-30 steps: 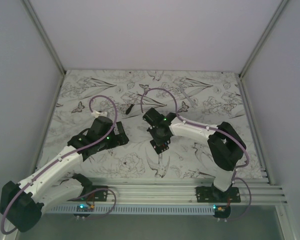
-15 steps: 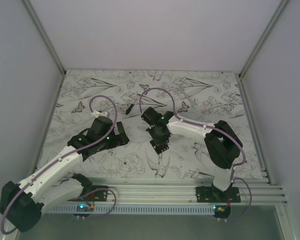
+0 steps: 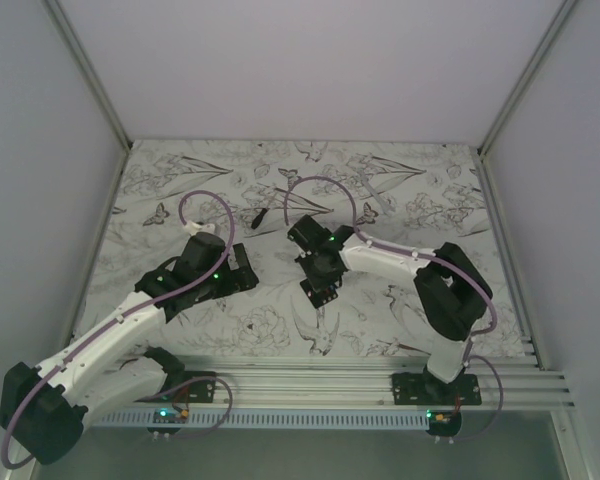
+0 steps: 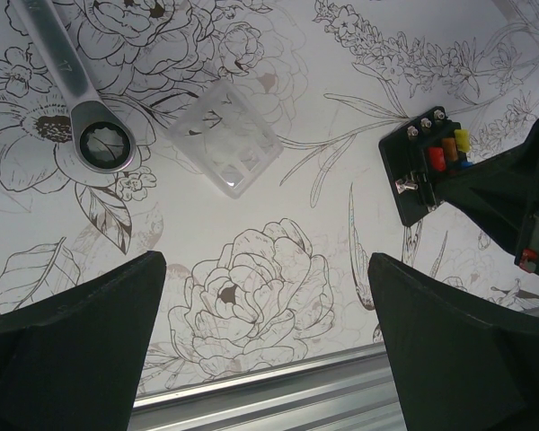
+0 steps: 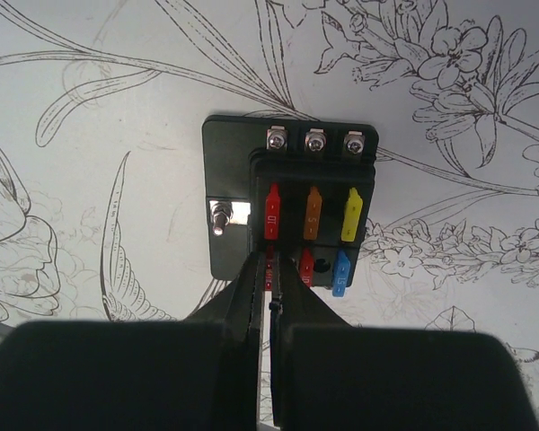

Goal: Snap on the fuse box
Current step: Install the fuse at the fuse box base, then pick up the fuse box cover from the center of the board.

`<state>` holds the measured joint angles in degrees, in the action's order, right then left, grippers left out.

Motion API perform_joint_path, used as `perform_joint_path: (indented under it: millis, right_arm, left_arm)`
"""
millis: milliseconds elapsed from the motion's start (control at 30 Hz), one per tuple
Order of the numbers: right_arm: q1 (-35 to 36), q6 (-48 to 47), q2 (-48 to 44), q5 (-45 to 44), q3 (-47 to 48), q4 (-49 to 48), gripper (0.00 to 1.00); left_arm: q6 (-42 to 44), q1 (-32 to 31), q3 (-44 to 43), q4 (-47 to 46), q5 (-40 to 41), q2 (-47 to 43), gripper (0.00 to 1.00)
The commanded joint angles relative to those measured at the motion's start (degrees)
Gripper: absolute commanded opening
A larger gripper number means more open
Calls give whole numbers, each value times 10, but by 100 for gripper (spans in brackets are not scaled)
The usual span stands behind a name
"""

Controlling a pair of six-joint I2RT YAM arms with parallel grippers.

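**Right gripper pinched shut at the fuse box**

I see the fuse box (image 5: 287, 193) lying flat on the flowered table (image 3: 400, 190). It is a small black block. On its top I count 3 fuses in the far row: red, orange and yellow. The near row shows a red fuse, 1 empty hole and a blue fuse. 3 silver screws sit along the far edge of the fuse box. A small silver bolt sits on 1 side of it.

My right gripper (image 5: 269, 269) is right over the near edge of the fuse box. Its 2 fingers are pressed together, and the tips are at the near row of fuses. A tiny bit of red shows between the tips, but I cannot tell if they are pinching it.

My left gripper (image 4: 265, 265) hangs on the left arm's side of the fuse box and does not touch it. Its fingers (image 4: 72, 341) stand far apart, with only the table showing between them.

A clear lid (image 4: 225, 135) lies flat on that same side of the fuse box, well apart from it. A silver wrench (image 4: 81, 99) lies further from the fuse box than the lid does. A thin black stick (image 3: 259, 217) lies beyond the far side of the fuse box.
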<state>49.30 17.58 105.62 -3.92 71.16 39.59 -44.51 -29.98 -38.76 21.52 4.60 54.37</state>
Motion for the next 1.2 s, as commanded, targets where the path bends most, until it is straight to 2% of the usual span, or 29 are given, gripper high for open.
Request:
perform_joint_path:
  millis: [0, 233, 300, 600, 700, 867, 1000, 1167]
  right_arm:
    - [-4, 14, 70, 13, -111, -18, 0]
    - [-4, 10, 47, -4, -82, -25, 0]
    - [-1, 5, 23, -6, -63, -29, 3]
    - [4, -21, -108, -5, -15, -53, 47]
    - [3, -35, -116, 2, -13, -67, 54]
    - [14, -74, -94, 54, -16, -148, 66]
    - [35, -99, -60, 60, 2, -216, 77]
    - [64, -107, 6, 62, 44, -269, 85]
  left_arm:
    - [-4, 4, -12, 15, 1, -7, 100]
    - [-7, 4, -11, 15, 2, -5, 100]
    - [-8, 4, -9, 15, 3, -6, 100]
    - [2, 4, -26, 23, 16, -19, 100]
    - [4, 4, -30, 31, 27, -19, 100]
    - [-4, 8, -31, 63, 77, -18, 100]
    - [-27, 63, -21, 100, 88, -19, 100]
    - [-44, 175, 26, 102, 23, -35, 100]
